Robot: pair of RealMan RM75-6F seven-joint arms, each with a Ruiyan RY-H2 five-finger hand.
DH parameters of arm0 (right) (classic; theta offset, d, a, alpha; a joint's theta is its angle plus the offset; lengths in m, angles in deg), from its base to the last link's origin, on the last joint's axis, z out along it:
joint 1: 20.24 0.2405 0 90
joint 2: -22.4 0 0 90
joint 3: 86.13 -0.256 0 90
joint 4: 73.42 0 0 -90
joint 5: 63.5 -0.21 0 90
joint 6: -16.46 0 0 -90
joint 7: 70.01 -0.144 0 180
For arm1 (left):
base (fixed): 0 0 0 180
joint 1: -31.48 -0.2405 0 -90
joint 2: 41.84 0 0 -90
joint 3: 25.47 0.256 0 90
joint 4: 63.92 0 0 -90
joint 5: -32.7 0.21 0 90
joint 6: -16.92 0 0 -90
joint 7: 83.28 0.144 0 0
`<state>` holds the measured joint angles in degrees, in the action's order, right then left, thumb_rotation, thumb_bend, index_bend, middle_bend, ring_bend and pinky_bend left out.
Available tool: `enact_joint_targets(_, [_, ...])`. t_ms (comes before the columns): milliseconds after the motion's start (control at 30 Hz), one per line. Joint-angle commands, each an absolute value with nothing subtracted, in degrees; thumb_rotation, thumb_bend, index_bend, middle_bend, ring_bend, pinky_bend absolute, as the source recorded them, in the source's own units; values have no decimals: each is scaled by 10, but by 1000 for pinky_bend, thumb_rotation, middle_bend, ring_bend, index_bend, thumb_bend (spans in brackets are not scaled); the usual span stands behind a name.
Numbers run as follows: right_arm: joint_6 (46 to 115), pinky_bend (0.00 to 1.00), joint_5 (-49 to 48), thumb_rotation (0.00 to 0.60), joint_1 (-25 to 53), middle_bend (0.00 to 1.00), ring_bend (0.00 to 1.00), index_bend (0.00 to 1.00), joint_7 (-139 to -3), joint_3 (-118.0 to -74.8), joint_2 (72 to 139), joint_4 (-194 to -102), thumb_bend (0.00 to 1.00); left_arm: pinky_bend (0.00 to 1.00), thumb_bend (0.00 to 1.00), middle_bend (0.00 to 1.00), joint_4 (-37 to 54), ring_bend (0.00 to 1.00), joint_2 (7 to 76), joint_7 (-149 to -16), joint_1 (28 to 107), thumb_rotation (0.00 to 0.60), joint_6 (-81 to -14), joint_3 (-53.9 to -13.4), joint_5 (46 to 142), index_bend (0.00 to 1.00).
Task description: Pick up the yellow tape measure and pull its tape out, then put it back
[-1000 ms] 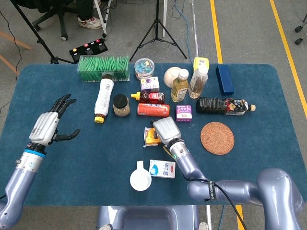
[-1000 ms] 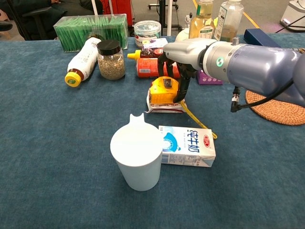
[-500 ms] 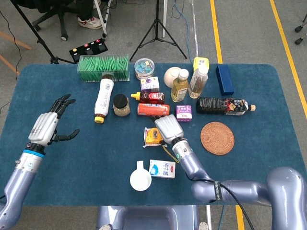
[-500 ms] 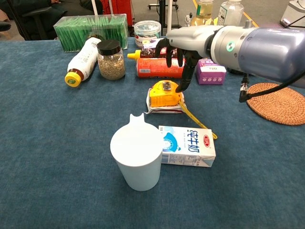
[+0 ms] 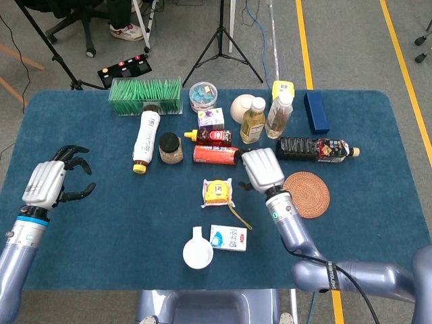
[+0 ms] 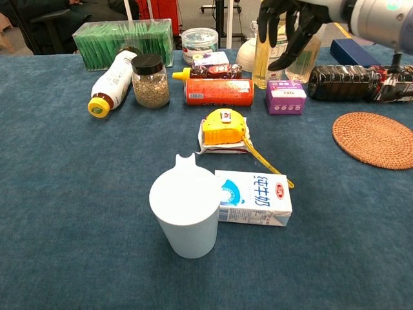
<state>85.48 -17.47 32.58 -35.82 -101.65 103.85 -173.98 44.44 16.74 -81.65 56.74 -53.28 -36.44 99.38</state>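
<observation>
The yellow tape measure (image 5: pixel 217 190) (image 6: pixel 223 127) lies on a small white packet in the middle of the table. A short length of its yellow tape (image 6: pixel 268 165) (image 5: pixel 238 216) trails out toward the milk carton. My right hand (image 5: pixel 262 169) (image 6: pixel 292 24) hovers above and to the right of it, fingers apart, holding nothing. My left hand (image 5: pixel 47 182) floats over the table's left side with its fingers curled in, empty; the chest view does not show it.
A white cup (image 6: pixel 186 213) and a milk carton (image 6: pixel 253 197) sit just in front of the tape measure. Behind it lie a red can (image 6: pixel 219 91), a purple box (image 6: pixel 284 96), a seed jar (image 6: pixel 150 80) and bottles. A woven coaster (image 6: pixel 374 139) is at the right.
My right hand let go of the tape measure and rose up and to the right, away from it. My left hand drew back leftward and curled its fingers in.
</observation>
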Motion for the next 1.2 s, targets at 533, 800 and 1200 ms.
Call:
enact_joint_targets(533, [1003, 660, -16, 600, 163, 722, 775, 730, -417, -933, 946, -1731, 325, 484, 293, 442, 355, 330, 183, -761, 484, 600, -640, -311, 1054, 638])
enact_joint_targets(800, [1034, 729, -5, 600, 91, 771, 835, 788, -422, -903, 909, -1758, 325, 485, 295, 450, 355, 337, 160, -731, 466, 600, -614, -280, 1059, 655])
enact_joint_targets(1200, [1091, 731, 29, 600, -1, 783, 847, 799, -452, -885, 896, -1769, 325, 485, 296, 456, 359, 340, 163, -766, 422, 600, -666, -261, 1124, 660])
